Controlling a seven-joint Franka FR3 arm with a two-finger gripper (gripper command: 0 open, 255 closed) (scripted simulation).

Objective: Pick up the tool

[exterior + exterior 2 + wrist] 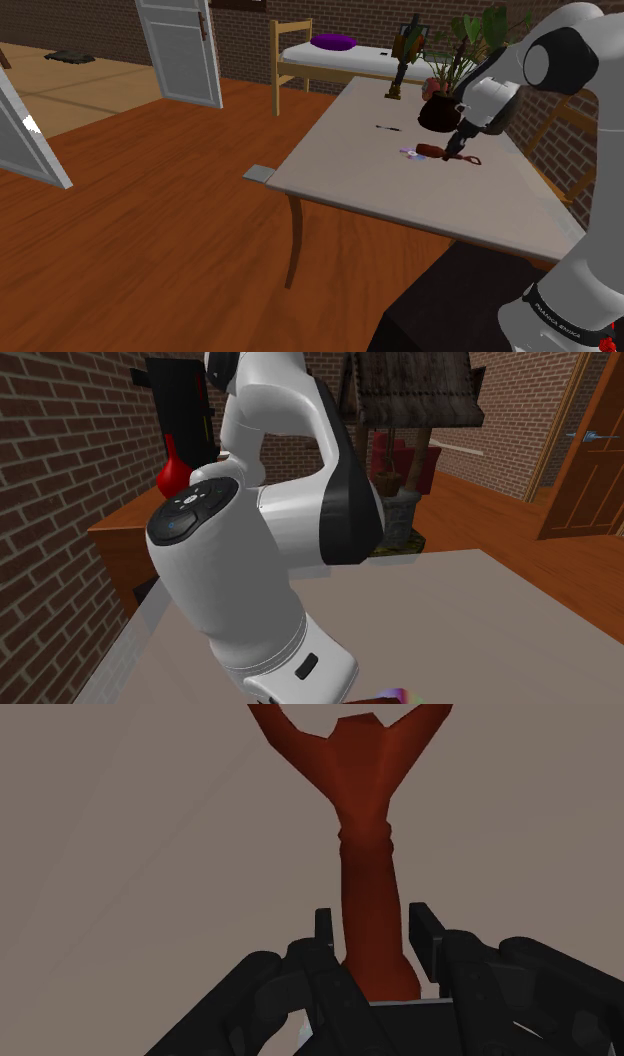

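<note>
White arm (pixel 230 602), dark joints (pixel 350 502), black fingers (pixel 323 934)

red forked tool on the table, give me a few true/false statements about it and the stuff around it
1. The dark red fork-ended tool lies on the grey table. True.
2. The black two-finger gripper is at the tool's straight handle end. True.
3. The tool's fork points toward the gripper. False: the fork points away from it.
4. The purple cushion sits on the table. False: it rests on the white bed behind the table.
</note>
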